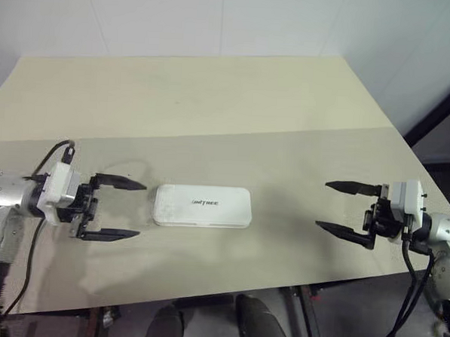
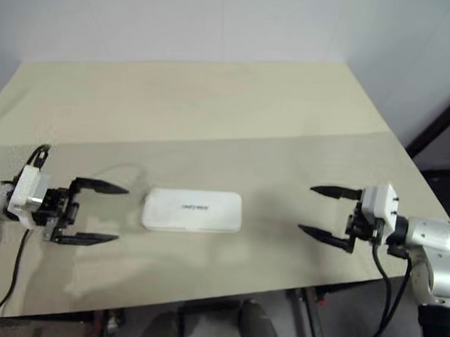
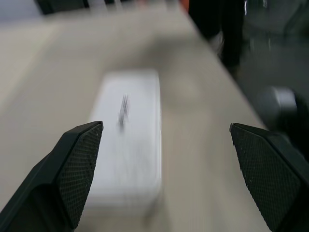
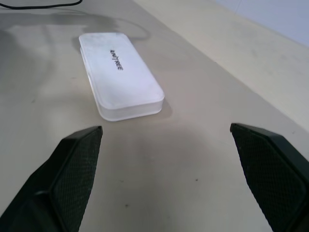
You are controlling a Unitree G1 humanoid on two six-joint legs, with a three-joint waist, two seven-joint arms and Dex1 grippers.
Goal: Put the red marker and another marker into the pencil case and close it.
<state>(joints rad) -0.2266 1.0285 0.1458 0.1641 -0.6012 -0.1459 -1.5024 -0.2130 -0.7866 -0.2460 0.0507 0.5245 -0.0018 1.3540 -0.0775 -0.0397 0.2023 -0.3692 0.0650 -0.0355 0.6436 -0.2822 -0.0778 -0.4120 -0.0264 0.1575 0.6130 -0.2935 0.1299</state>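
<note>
Jaws of the left gripper (image 1: 122, 209) are spread wide, empty, just beside the near end of the pencil case (image 1: 202, 206). It lies shut on the beige counter (image 1: 213, 107): white, rounded, lid lettered "UNITREE". Well apart, the right gripper (image 1: 342, 209) also gapes empty.

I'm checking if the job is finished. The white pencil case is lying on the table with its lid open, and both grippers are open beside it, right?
Not quite. The pencil case is closed, lid down, as the right wrist view shows. It lies on the table, with the left gripper and right gripper open either side.
</note>
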